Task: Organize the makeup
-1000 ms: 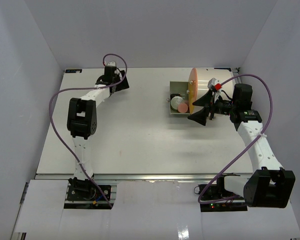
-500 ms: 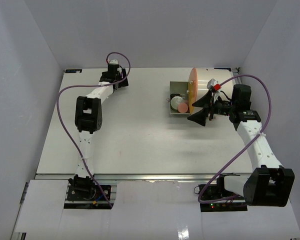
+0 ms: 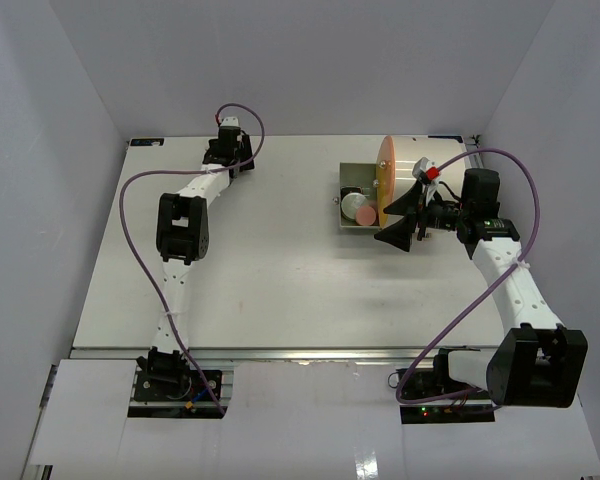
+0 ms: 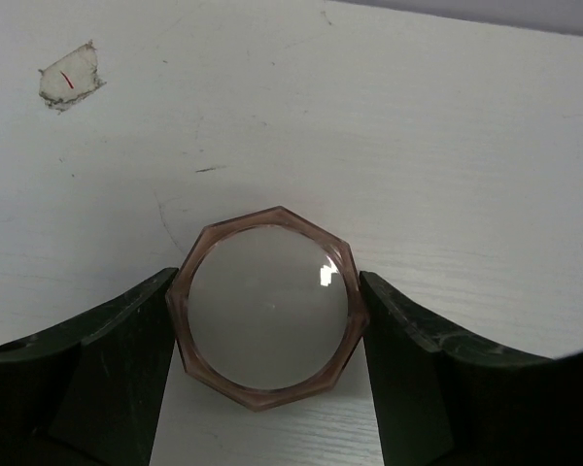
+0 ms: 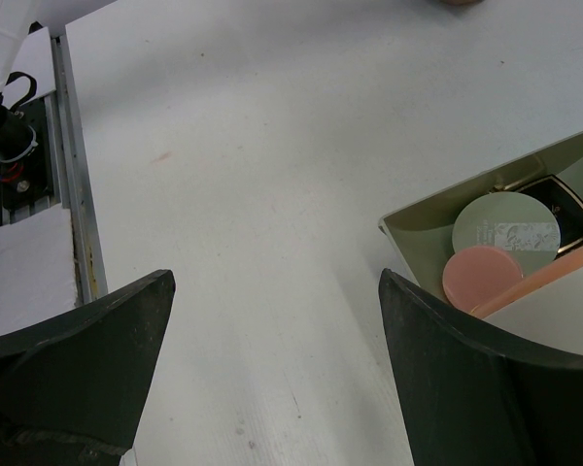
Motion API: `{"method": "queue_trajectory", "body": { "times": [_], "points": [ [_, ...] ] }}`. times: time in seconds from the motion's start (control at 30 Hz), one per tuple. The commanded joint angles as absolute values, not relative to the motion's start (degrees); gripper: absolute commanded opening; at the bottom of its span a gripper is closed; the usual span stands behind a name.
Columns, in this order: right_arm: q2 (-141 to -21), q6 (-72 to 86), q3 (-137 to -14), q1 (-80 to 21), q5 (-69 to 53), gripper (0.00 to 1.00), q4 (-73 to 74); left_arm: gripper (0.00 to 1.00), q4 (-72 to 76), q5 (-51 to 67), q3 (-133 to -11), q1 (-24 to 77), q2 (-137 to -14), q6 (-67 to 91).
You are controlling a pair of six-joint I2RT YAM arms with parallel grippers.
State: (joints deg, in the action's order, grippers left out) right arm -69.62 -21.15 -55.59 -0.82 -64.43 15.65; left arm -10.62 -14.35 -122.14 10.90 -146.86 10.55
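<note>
Left gripper (image 4: pixel 265 335): its black fingers (image 4: pixel 117 349) stand hard against opposite sides of the small octagonal jar with a pink rim and pale lid (image 4: pixel 268 291). I judge contact made on both sides, with the jar resting on the white table (image 3: pixel 280 270). The jar is about equal across, so no long axis governs the grasp. It sits at the far left of the table.

Right gripper (image 5: pixel 277 282): jaws spread wide and empty, hovering just near of the cream drum-shaped case with orange front (image 3: pixel 420 165) at the far right. Its open tray (image 5: pixel 408 228) holds a pink disc (image 5: pixel 481 275), a grey-green round compact (image 5: pixel 500 231) and a black compact (image 5: pixel 564 209).

Finding: the tray lies well to the right of the jar. I expect the carry to fall to the left arm.
</note>
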Motion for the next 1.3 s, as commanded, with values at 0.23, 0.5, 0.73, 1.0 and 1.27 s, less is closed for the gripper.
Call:
{"method": "queue_trajectory", "body": {
  "times": [0.23,0.5,0.73,1.0,1.27],
  "points": [
    [-68.3,-21.2,-55.6,1.1,-64.1,0.92,14.1,0.14,-2.1,10.9,-103.7,12.8,-126.5,20.2],
    [-67.5,-21.3,-55.6,2.8,-64.3,0.92,14.1,0.16,5.3,19.2,-94.8,26.4,-116.5,16.9],
    [-66.6,-21.3,-55.4,4.2,-65.2,0.92,14.1,0.2,3.0,15.0,-102.5,32.8,-121.4,16.2],
    [-66.3,-21.4,-55.2,5.2,-65.6,0.92,14.1,0.31,-2.3,9.3,-116.9,36.5,-130.9,13.9],
    [-65.8,-21.4,-55.1,5.4,-66.1,0.91,14.1,0.62,-4.1,6.6,-122.9,37.1,-135.2,13.1]
  ]
}}
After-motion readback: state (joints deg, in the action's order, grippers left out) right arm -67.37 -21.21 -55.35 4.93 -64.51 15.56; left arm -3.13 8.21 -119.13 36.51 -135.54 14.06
